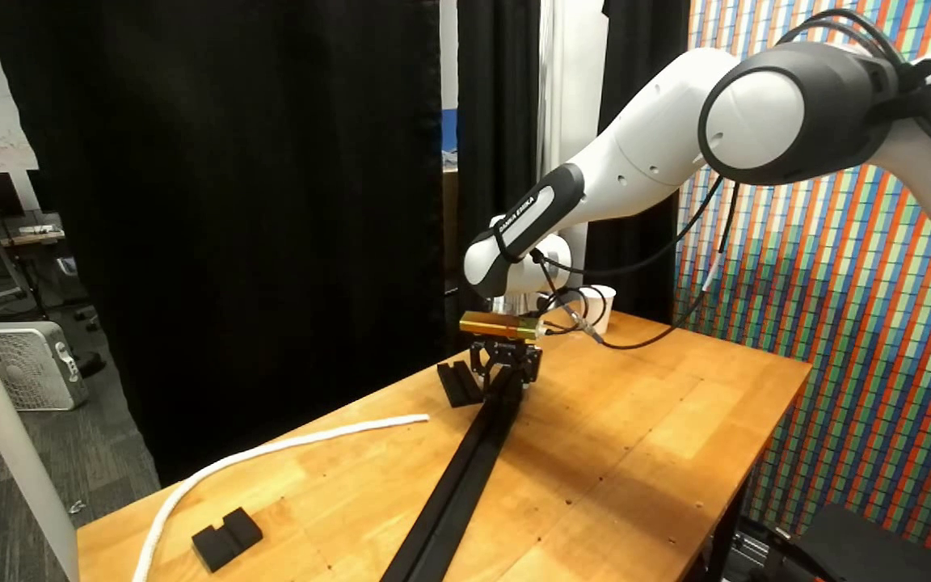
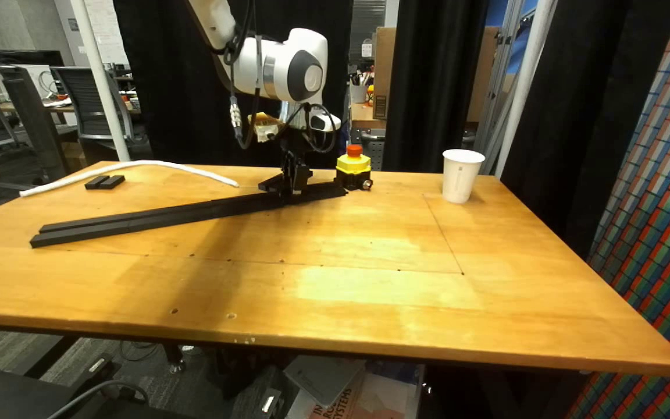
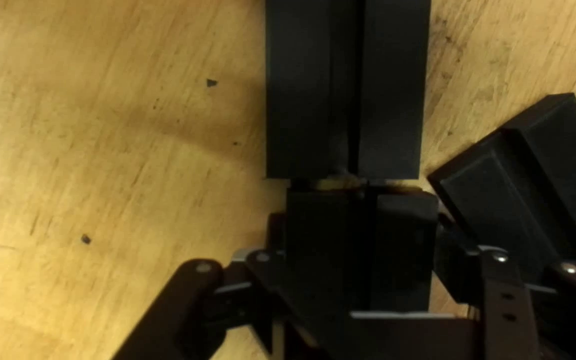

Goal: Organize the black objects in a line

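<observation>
Claw pinching matte blk block (grooved), approx. aligned w/ long grooved blk strip, narrow gap. Skewed blk block adj., also grooved. Tabletop: grained wood.

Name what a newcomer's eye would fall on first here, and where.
Probably the long, grooved row of black pieces slanting across the wooden table, with the end effector straddling a black block at one end. Next, perhaps, the multicoloured checked backdrop at the right of both exterior views. The red-and-yellow button stands out too, just behind the row's end in an exterior view.
</observation>
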Available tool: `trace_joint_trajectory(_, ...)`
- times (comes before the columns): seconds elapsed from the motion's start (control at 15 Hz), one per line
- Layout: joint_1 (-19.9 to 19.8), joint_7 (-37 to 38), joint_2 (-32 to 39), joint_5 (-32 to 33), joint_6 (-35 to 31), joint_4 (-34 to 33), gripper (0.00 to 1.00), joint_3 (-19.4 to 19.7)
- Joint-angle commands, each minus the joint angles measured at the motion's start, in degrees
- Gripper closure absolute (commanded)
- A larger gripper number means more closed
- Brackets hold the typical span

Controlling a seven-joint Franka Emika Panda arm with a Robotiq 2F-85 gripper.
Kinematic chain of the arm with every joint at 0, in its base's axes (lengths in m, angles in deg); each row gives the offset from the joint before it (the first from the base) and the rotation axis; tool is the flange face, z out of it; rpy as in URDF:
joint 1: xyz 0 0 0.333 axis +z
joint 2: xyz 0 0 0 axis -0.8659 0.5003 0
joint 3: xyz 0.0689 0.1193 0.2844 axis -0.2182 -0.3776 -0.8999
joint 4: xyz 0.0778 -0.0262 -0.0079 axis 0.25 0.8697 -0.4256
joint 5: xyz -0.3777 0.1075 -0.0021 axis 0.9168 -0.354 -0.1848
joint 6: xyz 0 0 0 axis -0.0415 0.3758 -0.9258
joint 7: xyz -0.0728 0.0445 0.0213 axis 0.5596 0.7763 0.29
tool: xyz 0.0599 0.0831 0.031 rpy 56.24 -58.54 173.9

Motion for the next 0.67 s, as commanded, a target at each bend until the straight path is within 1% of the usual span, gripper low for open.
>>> trace_joint_trajectory(0.0, 0.2, -0.4, -2.8, -0.2, -0.6, 2.5, 0.55, 1.0)
trace_joint_trajectory(0.4, -0.4, -1.9, -2.9, -0.9, 0.2, 2.4, 0.55, 0.5)
trace_joint_trajectory(0.6, -0.5, -2.8, -2.7, -1.4, -0.5, 2.7, 0.55, 0.1)
